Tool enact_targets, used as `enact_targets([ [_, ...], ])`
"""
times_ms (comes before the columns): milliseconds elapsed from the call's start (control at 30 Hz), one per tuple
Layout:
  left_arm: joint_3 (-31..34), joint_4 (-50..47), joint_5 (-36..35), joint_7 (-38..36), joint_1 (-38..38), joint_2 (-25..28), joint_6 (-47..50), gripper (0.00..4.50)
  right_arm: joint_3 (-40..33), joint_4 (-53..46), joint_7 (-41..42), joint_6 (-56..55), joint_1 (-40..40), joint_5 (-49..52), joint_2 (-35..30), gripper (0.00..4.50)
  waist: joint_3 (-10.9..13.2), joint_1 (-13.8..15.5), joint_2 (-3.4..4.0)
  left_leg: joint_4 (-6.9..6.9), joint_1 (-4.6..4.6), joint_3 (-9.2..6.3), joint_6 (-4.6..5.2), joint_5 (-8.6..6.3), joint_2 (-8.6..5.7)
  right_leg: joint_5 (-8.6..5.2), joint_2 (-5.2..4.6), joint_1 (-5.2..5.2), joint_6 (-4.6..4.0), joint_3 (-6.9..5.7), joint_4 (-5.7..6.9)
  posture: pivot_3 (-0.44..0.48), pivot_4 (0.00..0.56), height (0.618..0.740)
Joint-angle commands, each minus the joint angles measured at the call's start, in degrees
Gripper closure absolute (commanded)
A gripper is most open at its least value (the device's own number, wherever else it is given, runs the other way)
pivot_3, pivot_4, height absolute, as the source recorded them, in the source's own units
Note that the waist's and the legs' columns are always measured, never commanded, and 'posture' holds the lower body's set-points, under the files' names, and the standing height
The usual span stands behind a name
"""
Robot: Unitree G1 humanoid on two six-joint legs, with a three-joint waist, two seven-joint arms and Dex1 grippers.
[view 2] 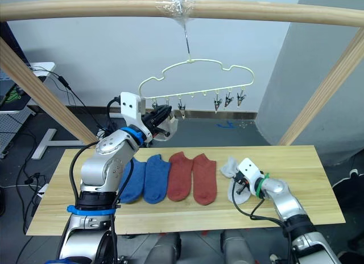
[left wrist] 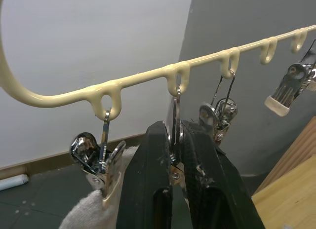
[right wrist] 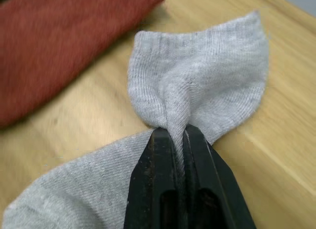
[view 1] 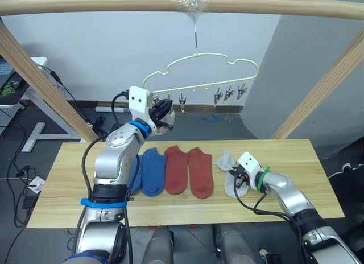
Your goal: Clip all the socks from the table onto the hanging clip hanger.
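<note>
The pale yellow clip hanger (view 1: 202, 86) hangs from the top pole. My left gripper (view 1: 165, 117) is raised to its left end and is shut on a metal clip (left wrist: 176, 140). A light grey sock (left wrist: 91, 214) hangs from the neighbouring clip. On the table (view 1: 296, 161) lie two blue socks (view 1: 152, 170), one partly behind my left arm, and two rust-red socks (view 1: 187, 170) side by side. To their right my right gripper (view 1: 238, 176) rests low on the table, shut on a bunched fold of another light grey sock (right wrist: 197, 81).
A round wooden pole frame (view 1: 170, 3) spans the top, with slanted poles at left (view 1: 40, 82) and right (view 1: 324, 87). Three free clips (view 1: 227, 94) hang at the hanger's right end. A white desk and cables stand on the floor at far left.
</note>
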Motion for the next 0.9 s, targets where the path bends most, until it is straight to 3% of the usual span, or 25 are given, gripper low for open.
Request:
enact_targets([
  [33,4.06,-1.53,-6.07,0.38,-0.72,0.31,7.16,4.44,0.82,-8.79,2.06,-7.45,1.28,-3.26,-3.76,4.48,0.00,-0.30,0.00,0.00,0.00,0.00,0.00,0.00,0.00,-0.01,0.00,0.00,0.01,0.00,-0.01,0.041,0.223,0.740],
  [267,18.55,2.33,-28.10,8.00,-5.26,-2.02,31.02,4.44,2.65,-28.02,4.02,-13.22,0.55,-7.50,-6.80,4.48,0.00,-1.43,0.00,0.00,0.05,0.01,0.00,0.00,0.02,-0.01,0.02,-0.01,0.04,0.02,0.06,0.032,0.225,0.740],
  [400,23.94,4.88,-36.78,12.82,-7.13,-2.94,38.48,4.44,4.08,-32.30,4.38,-12.54,-2.27,-8.86,-5.30,4.48,0.00,-1.37,0.00,0.04,0.02,0.01,-0.01,0.00,0.01,0.01,0.02,-0.01,0.06,0.02,0.04,0.024,0.224,0.740],
  [667,26.14,5.36,-46.40,17.04,-7.87,-3.07,42.93,4.44,6.08,-32.56,3.33,-10.95,-8.55,-11.79,-0.79,4.48,0.01,-1.27,-0.01,0.03,-0.01,-0.01,-0.11,0.06,0.01,0.02,0.01,-0.05,0.04,0.01,0.04,0.008,0.226,0.740],
  [900,24.46,3.66,-48.05,18.85,-6.79,-3.15,41.76,4.44,5.86,-31.20,3.37,-10.00,-11.87,-11.97,1.16,4.48,0.01,-0.93,-0.01,0.02,-0.08,-0.05,-0.25,0.13,0.00,0.07,-0.01,-0.06,-0.03,-0.01,-0.01,0.011,0.232,0.740],
])
